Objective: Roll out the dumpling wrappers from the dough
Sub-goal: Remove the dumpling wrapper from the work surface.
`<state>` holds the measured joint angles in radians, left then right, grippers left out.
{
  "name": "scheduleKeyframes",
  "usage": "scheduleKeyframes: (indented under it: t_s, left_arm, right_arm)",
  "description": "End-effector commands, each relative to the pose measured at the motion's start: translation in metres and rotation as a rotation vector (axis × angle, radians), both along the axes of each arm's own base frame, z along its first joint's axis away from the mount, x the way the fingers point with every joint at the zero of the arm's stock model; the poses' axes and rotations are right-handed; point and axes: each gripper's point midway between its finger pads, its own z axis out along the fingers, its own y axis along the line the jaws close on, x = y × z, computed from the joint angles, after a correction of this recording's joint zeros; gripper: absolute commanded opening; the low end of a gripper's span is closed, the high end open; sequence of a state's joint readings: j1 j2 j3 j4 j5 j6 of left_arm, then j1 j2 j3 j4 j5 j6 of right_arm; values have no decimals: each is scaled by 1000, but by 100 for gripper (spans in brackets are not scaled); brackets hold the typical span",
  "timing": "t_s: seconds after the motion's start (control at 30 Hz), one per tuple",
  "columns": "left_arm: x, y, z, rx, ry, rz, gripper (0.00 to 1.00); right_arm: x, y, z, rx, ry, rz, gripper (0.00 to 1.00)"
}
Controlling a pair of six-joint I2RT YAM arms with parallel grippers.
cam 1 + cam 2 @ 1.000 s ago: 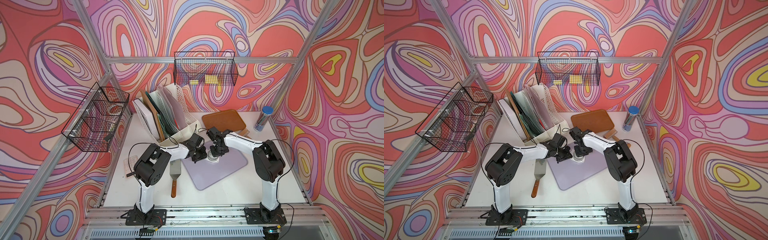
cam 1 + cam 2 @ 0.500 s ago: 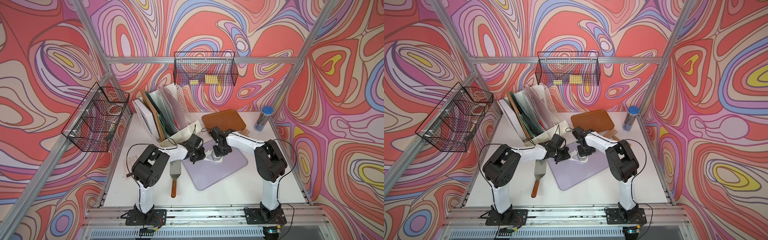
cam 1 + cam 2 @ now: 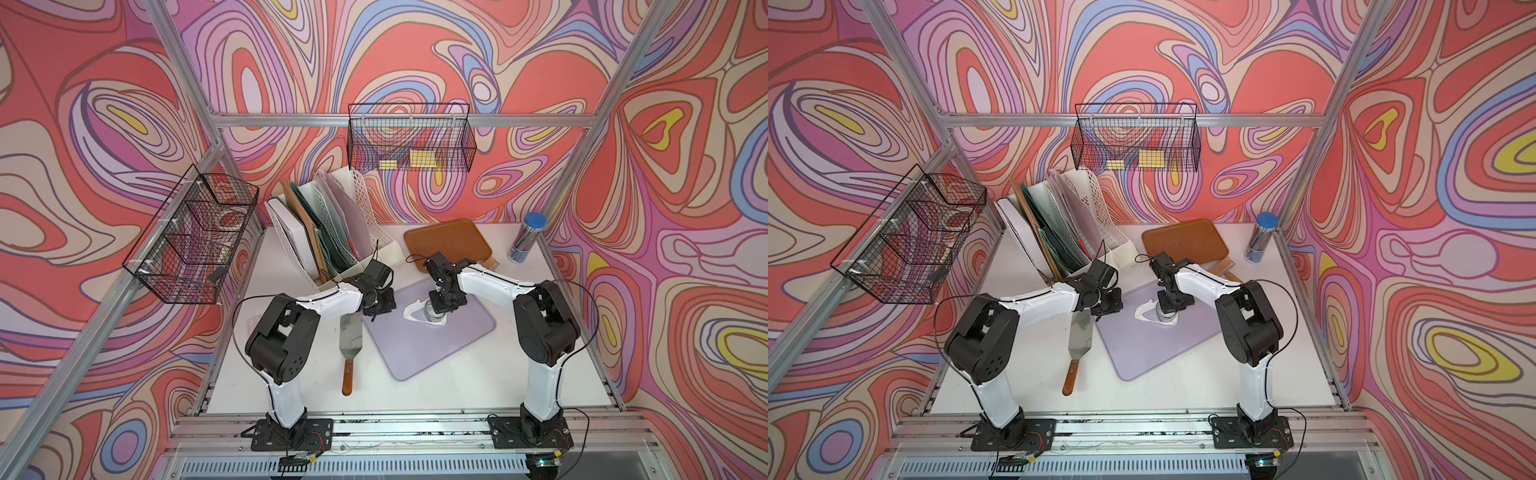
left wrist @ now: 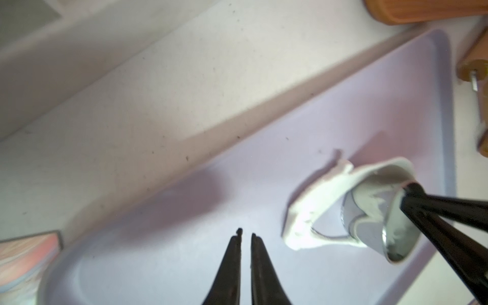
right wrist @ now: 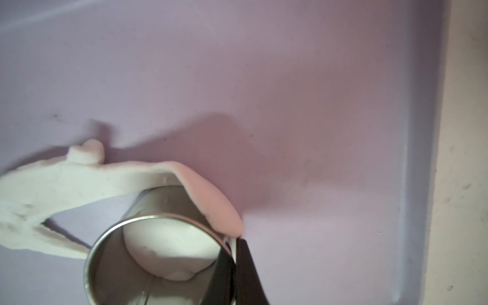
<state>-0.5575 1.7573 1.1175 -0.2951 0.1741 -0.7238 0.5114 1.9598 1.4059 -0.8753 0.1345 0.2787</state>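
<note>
A ragged white dough scrap [image 3: 411, 309] lies on the purple mat [image 3: 415, 349], and one end of it is draped over a metal ring cutter [image 5: 158, 203]. Inside the ring sits a round white dumpling wrapper [image 5: 169, 245]. My right gripper [image 5: 233, 241] is shut on the ring's rim, pinching a bit of dough with it. In both top views it stands over the ring [image 3: 440, 307] [image 3: 1169, 309]. My left gripper [image 4: 246, 235] hovers over the mat's left part, beside the scrap [image 4: 314, 208]. Its fingers stand a narrow gap apart with nothing between them.
A metal spatula [image 3: 351, 336] with a wooden handle lies left of the mat. A brown tray [image 3: 448, 241] and a wooden rolling pin [image 3: 1225, 266] lie behind it. A blue-capped tube [image 3: 527, 237] stands at the back right. A white file rack [image 3: 332, 232] stands at the back left.
My left gripper has drawn back to the left, away from the dough, and its fingers have parted slightly. The right gripper has shifted a little to the right with the ring.
</note>
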Motion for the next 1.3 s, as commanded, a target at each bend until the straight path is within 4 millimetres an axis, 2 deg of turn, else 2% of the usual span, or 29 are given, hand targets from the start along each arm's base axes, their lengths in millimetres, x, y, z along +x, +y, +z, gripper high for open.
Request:
scheduleKeyframes:
  t_s: [0.0, 0.1, 0.17, 0.27, 0.37, 0.47, 0.6, 0.77, 0.83, 1.0, 1.07, 1.13, 1.27]
  left_arm:
    - [-19, -11, 17, -56, -17, -69, 17]
    - [-41, -56, 15, -210, 49, -137, 17]
    - [-46, -83, 7, -290, 90, -160, 15]
    - [-39, -104, -3, -309, 100, -161, 10]
    - [-30, -111, -16, -276, 114, -158, 8]
    - [-27, -109, -35, -227, 132, -144, 8]
    - [-22, -87, -55, -119, 129, -102, 8]
    - [-5, -42, -72, 20, 123, -15, 8]
    - [3, -31, -76, 38, 127, 7, 8]
    - [22, -33, -81, 54, 120, 3, 8]
    - [23, -33, -88, 79, 146, -4, 8]
    - [28, -29, -93, 111, 142, -3, 8]
    - [49, -13, -86, 159, 94, 32, 8]
  right_arm:
    - [-11, -15, -10, -50, 48, 6, 0]
    - [-11, -13, -11, -40, 54, 9, 0]
    - [-11, -12, -12, -37, 58, 8, 0]
    - [-11, -11, -12, -31, 61, 10, 0]
    - [-12, -12, -12, -34, 65, 14, 0]
    - [-13, -13, -10, -36, 60, 13, 0]
    - [-18, -15, -13, -40, 75, 15, 0]
    - [-26, -18, -16, -46, 101, 30, 0]
    - [-30, -18, -16, -42, 113, 37, 0]
    - [-36, -17, -16, -23, 133, 47, 0]
    - [-39, -17, -16, -19, 137, 49, 0]
    - [-43, -18, -14, -16, 147, 61, 0]
    - [-53, -18, -13, -3, 171, 80, 0]
